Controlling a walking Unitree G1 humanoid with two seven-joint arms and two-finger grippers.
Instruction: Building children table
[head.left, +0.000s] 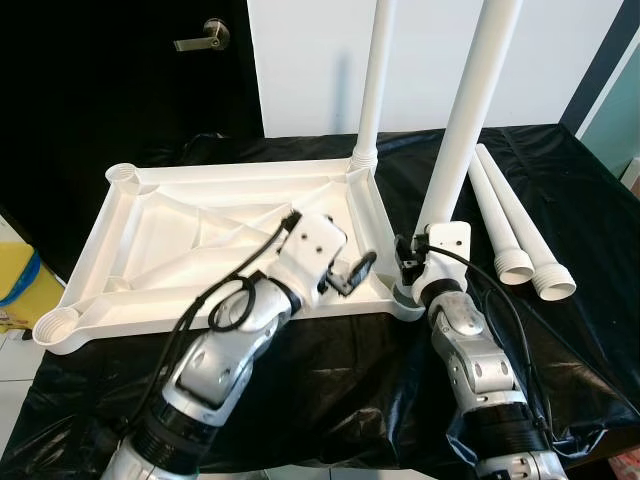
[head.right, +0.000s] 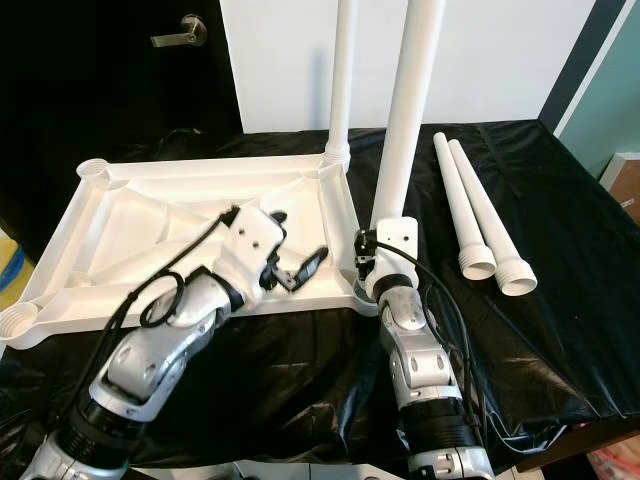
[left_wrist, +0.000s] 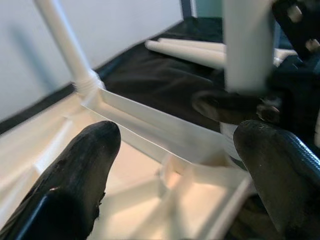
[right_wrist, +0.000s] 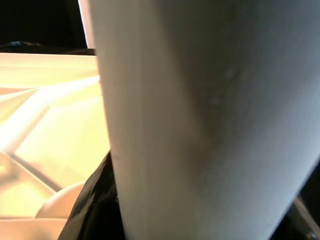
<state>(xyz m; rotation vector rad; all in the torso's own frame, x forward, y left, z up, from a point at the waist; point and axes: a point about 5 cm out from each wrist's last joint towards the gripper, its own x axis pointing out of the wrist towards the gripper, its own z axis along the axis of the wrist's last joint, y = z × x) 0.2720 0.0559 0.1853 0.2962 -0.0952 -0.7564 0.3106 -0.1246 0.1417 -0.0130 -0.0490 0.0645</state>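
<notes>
I see the white tabletop (head.left: 200, 240) lying upside down on the black cloth (head.left: 330, 370). At its near right corner my right gripper (head.left: 418, 262) is clamped around an upright leg (head.left: 462, 120). My left gripper (head.left: 348, 275) hovers over the same corner, fingers apart, gripping nothing. Another leg (head.left: 372, 80) stands in the far right corner, and two loose legs (head.left: 510, 215) lie to the right of the tabletop.

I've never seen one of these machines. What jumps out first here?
A white tabletop lies upside down on a black-covered table, with one leg already standing at its far right corner. The right gripper clasps a second leg upright at the near right corner, the left gripper open beside it. Two spare legs lie to the right.
</notes>
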